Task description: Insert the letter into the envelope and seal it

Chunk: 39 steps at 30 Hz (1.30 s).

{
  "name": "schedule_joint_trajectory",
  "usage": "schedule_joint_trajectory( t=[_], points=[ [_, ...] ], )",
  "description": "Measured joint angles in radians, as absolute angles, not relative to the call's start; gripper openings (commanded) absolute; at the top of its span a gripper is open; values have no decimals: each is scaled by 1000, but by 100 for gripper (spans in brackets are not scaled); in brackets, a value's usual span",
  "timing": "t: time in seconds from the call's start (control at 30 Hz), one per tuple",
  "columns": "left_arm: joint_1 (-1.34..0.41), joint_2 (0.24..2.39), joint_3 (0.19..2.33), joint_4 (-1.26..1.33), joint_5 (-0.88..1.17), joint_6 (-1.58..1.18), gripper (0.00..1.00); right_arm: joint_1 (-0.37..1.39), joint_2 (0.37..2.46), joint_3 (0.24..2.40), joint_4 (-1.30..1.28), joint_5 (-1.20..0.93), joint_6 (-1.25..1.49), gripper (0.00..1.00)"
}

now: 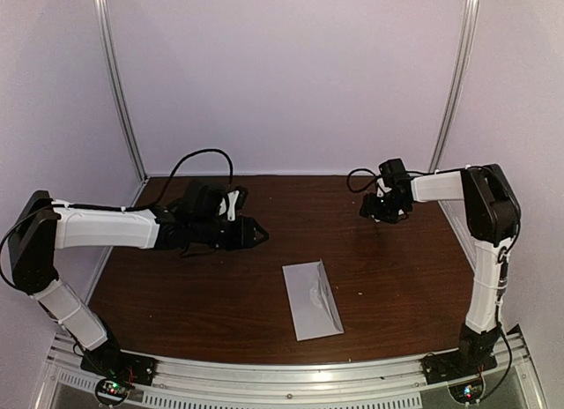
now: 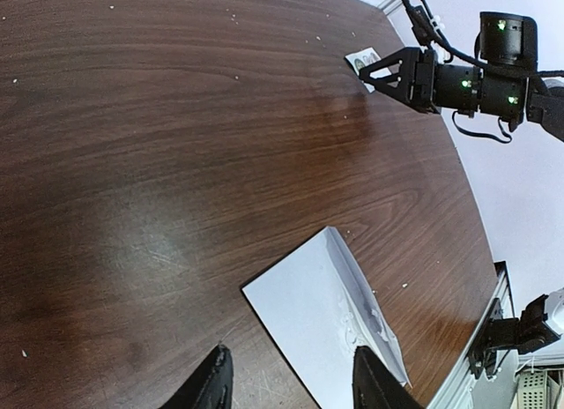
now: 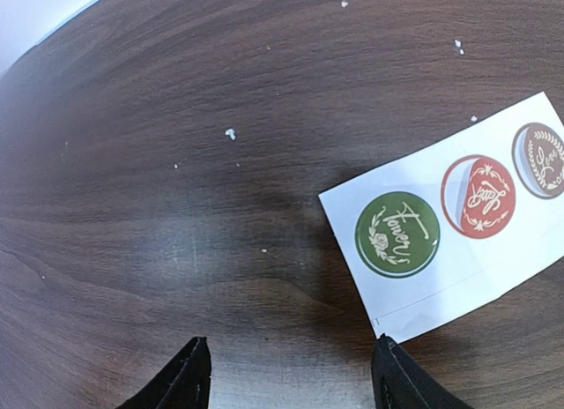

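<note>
Just ahead of the left gripper [image 2: 293, 378] fingertips, the envelope [image 2: 328, 321] lies flat on the table [image 2: 159, 162]. One corner points toward the gap between the fingers, no contact. It is pale grey-white, oblong, set at a slant, with a wrinkled crease along the long edge on the side of the right-hand finger in that view.

Top view: envelope [image 1: 311, 299] sits near the front middle of the table [image 1: 220, 286], between the two arms, closer to the left gripper [image 1: 257, 234] tips than to the right gripper [image 1: 377, 211], which is well apart from it.

Left fingers [image 2: 216, 382] are apart, clamped on nothing. Right gripper [image 3: 291, 374] fingers [image 3: 187, 378] are also apart, only bare wood between them.

Sticker card [image 3: 441, 286] lies flat just beyond one right finger, its near corner close to that fingertip. On it: green sticker [image 3: 397, 233], red sticker [image 3: 480, 195], brown sticker [image 3: 540, 159], the brown one cut by the frame edge. Left wrist view shows the card [image 2: 363, 59] just by the right gripper [image 2: 383, 70] tips.

Small white specks are scattered on the wood.
</note>
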<state>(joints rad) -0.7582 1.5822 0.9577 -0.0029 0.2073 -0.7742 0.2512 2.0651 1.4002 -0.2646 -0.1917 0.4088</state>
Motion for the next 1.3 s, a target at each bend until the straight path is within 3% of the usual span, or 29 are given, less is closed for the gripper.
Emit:
schedule_joint_trajectory(
  t=[0.93, 1.3],
  points=[
    [-758, 1532, 905, -4, 206, -779, 48, 216, 2123, 1420, -195, -250, 342, 63],
    [-758, 1531, 905, -4, 206, -780, 48, 220, 2008, 1168, 3, -381, 393, 61]
  ],
)
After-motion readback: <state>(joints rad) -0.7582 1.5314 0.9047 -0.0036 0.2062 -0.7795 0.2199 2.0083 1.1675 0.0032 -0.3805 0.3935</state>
